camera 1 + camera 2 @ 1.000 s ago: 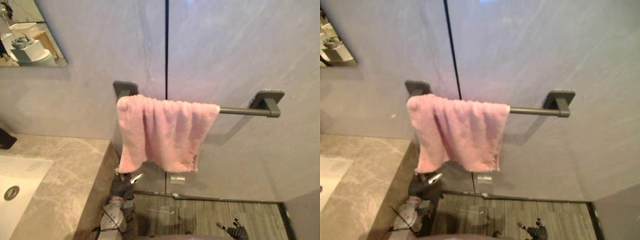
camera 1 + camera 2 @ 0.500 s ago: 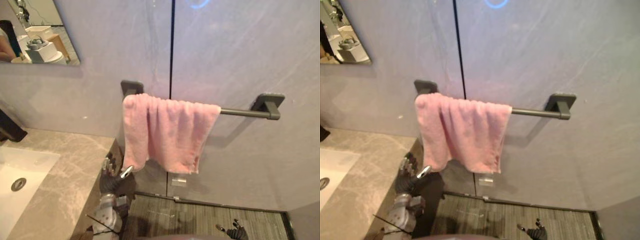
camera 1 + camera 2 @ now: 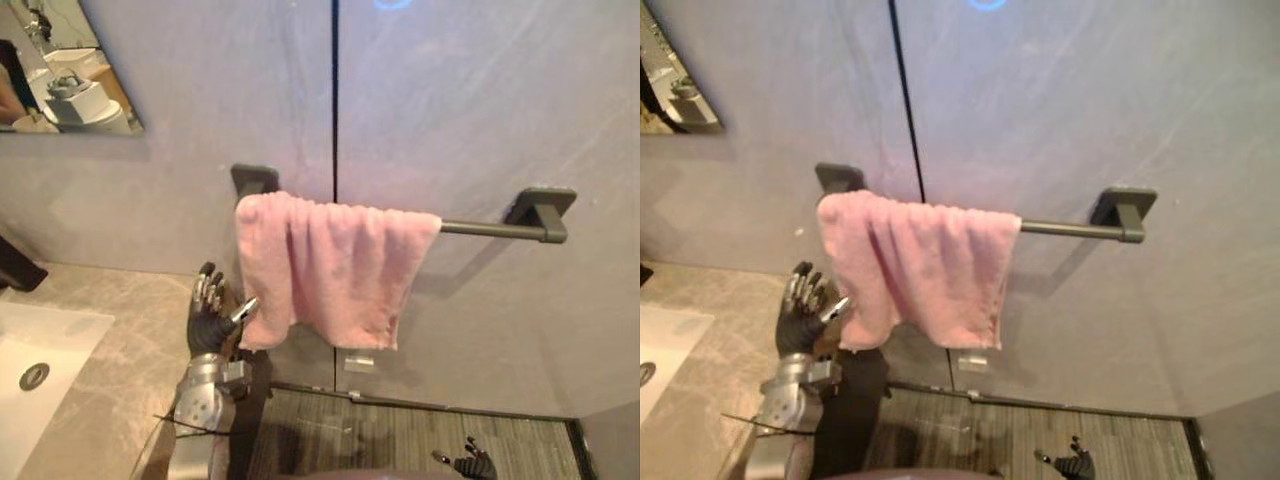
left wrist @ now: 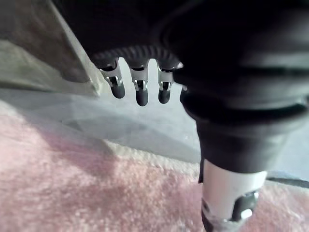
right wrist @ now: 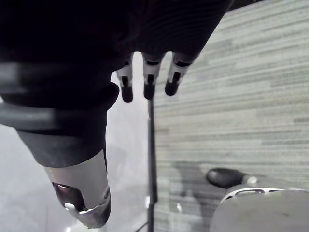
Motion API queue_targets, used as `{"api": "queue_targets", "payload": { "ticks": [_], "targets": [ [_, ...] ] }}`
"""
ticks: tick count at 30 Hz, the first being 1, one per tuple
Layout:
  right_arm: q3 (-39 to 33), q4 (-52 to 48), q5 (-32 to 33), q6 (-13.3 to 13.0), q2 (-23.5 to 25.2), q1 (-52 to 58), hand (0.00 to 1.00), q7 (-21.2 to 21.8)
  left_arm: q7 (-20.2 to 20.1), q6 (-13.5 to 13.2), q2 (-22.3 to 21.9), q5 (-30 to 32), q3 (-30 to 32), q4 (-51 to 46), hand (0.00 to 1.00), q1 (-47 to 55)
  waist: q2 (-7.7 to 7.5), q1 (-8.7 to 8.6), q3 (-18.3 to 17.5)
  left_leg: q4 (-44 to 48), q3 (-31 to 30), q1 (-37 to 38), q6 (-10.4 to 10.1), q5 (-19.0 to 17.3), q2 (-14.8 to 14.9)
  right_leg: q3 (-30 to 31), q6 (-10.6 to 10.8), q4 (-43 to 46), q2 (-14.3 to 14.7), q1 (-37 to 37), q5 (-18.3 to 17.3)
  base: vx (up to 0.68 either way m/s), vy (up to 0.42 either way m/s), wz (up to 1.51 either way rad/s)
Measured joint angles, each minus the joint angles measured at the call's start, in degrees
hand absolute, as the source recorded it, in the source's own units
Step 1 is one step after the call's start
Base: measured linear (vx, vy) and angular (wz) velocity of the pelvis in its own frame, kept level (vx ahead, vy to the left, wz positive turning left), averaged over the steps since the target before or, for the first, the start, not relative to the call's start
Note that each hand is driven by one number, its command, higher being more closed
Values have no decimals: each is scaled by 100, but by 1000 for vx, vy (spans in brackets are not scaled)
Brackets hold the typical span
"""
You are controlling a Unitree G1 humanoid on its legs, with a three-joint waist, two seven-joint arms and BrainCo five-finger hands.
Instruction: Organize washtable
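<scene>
Towel (image 3: 330,265) hung bunched at left end of rail (image 3: 490,228) | left hand (image 3: 210,315) spread, empty, just beside its lower corner | right hand (image 3: 472,465) low, fingers relaxed | judged soft, light, limp: pinch the hanging corner.

Bathroom. A grey stone-patterned washtable counter (image 3: 130,370) carries an inset white basin (image 3: 40,335) with a round drain (image 3: 34,376); a mirror (image 3: 62,70) hangs on the grey panelled wall (image 3: 480,100), and a pink towel (image 3: 330,265) is draped over a dark wall-mounted towel bar (image 3: 490,229) beside it.
</scene>
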Motion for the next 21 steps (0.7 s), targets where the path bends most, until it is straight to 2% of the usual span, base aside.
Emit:
{"api": "queue_targets", "payload": {
  "ticks": [3,6,12,13,16,19,21],
  "targets": [
    [-2,-2,-1,3,-26,-98,0,2,-3,11,111,-98,12,394,0,-216,0,-148,1,11,30,-3,2,-2,-5,62,0,-153,10,57,120,-55,9,-12],
    [-4,-2,-1,7,-70,-125,0,8,-13,16,139,-306,15,581,0,-262,-1,-159,4,14,175,-51,4,-5,-3,175,10,-291,26,46,237,-80,14,-22],
    [-11,-3,-4,29,-76,-101,0,10,-14,17,259,-317,34,827,0,-324,-2,-178,5,16,272,-91,1,-6,13,296,-9,-312,51,-23,274,-39,4,-6],
    [-11,-6,-4,29,-77,-105,0,9,-14,7,261,-308,35,858,100,-328,-2,-171,4,17,294,-90,0,-6,16,315,-12,-312,56,-53,286,-20,8,-13],
    [-9,-10,-10,29,-76,-123,0,11,-19,41,319,-299,32,1181,100,-360,-4,-179,3,25,309,-87,-1,-6,16,357,-16,-313,68,-73,303,-18,9,-9],
    [-7,-58,-36,29,-76,-197,0,12,-140,186,348,-246,-36,1562,100,-376,-14,-284,2,24,361,-108,2,-8,27,467,-14,-312,83,-144,328,-20,13,-19],
    [-7,-109,-37,29,-76,-208,0,12,-185,194,353,-247,-145,1742,100,-485,-25,-291,8,20,426,-106,4,-11,34,516,-14,-312,91,-165,335,-8,17,-16]
  ]
}}
